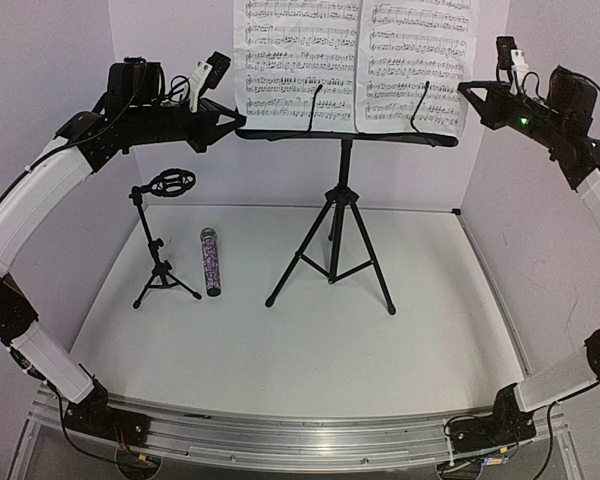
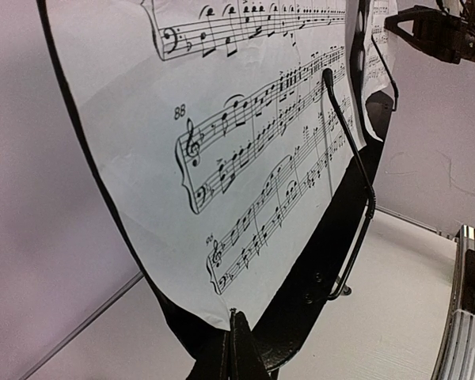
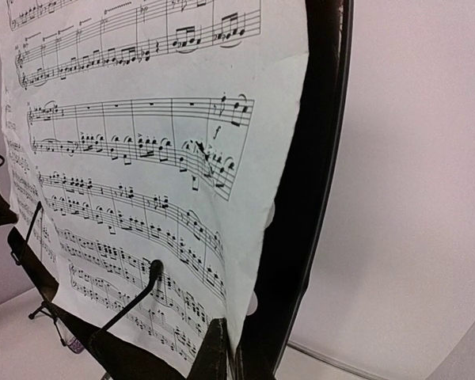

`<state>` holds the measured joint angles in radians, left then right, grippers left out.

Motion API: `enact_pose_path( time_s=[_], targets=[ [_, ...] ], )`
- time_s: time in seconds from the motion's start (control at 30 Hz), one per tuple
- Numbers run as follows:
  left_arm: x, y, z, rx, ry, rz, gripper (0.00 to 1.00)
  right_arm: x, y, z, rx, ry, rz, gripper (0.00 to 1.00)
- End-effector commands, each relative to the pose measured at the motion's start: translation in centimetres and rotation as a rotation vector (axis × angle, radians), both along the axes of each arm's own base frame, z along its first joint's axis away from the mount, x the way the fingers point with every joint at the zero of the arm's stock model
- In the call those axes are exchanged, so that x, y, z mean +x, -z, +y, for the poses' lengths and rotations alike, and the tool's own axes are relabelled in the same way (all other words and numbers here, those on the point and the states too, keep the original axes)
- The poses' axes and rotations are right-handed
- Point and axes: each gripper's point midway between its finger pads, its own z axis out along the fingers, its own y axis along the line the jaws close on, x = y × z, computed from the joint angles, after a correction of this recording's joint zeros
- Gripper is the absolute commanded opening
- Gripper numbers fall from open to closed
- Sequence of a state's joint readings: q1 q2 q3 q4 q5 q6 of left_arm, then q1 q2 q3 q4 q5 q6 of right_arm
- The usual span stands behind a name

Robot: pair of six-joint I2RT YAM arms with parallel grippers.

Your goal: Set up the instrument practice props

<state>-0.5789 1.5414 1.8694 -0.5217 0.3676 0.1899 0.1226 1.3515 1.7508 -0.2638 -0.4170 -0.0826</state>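
Note:
The black tripod music stand [image 1: 345, 180] stands mid-table with two white music sheets, left [image 1: 298, 55] and right [image 1: 420, 55], on its desk behind two wire page holders. My left gripper [image 1: 235, 122] is at the desk's lower left corner. In the left wrist view it [image 2: 233, 336] is shut on the bottom corner of the left sheet [image 2: 245, 158]. My right gripper [image 1: 464, 88] is at the desk's right edge. In the right wrist view it [image 3: 239, 352] pinches the right sheet's [image 3: 142, 158] edge against the desk [image 3: 309, 198]. The glittery microphone [image 1: 211, 262] lies beside the small mic stand [image 1: 160, 250].
White walls close the back and both sides. The music stand's tripod legs [image 1: 330, 275] spread over the table's middle. A metal rail [image 1: 300, 435] carries both arm bases along the near edge.

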Motion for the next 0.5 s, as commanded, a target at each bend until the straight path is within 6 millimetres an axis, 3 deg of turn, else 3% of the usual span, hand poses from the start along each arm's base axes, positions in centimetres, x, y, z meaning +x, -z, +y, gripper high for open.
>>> enact_pose_path(
  time_s=[0.0, 0.3, 0.47],
  targets=[
    [-0.65, -1.81, 0.49, -0.033, 0.006, -0.045, 0.0, -1.1, -1.16, -0.61, -0.001, 0.024, -0.041, 0.05],
    [-0.73, -1.94, 0.65, -0.031, 0.001, -0.054, 0.02, -1.22, -1.53, -0.82, -0.003, 0.037, -0.053, 0.22],
    [-1.16, -2.39, 1.14, -0.035, -0.009, -0.073, 0.12, -1.53, -1.4, -1.1, -0.002, 0.053, -0.053, 0.33]
  ],
)
